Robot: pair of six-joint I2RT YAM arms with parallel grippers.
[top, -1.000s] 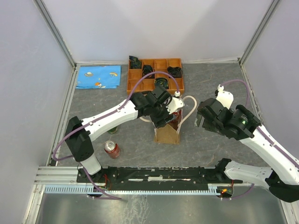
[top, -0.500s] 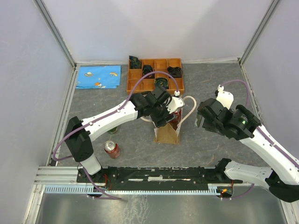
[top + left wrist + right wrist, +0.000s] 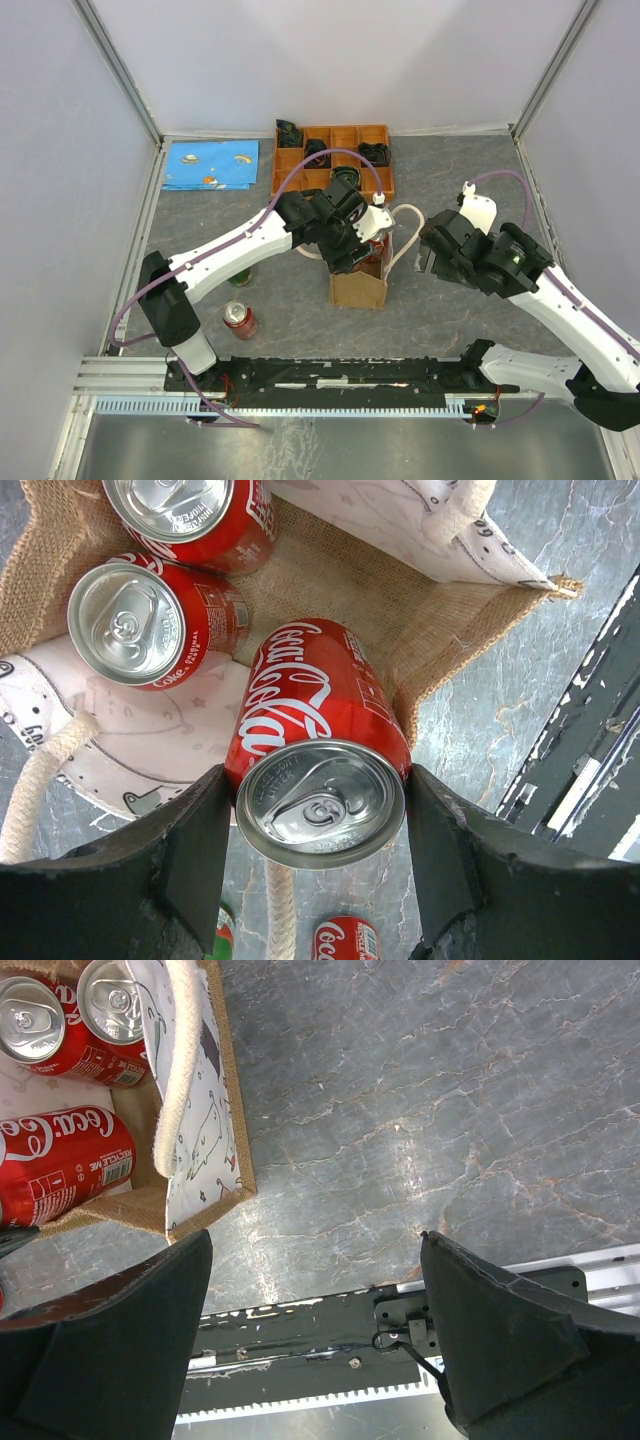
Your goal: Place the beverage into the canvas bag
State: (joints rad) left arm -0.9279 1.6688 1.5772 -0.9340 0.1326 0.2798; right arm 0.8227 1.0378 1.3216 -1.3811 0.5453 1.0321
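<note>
Gripped can (image 3: pixel 320 740) beside two bagged cans (image 3: pixel 125 625)

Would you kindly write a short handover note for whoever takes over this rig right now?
Left gripper: shut on a red cola can, tilted, apparently partly inside the canvas bag, not yet released.
Right gripper: open, empty, over bare table beside the bag.
Done: two red cans stand inside the bag.
Left: lower and release the held can; a loose red can and a green can are on the table near the left arm.
</note>
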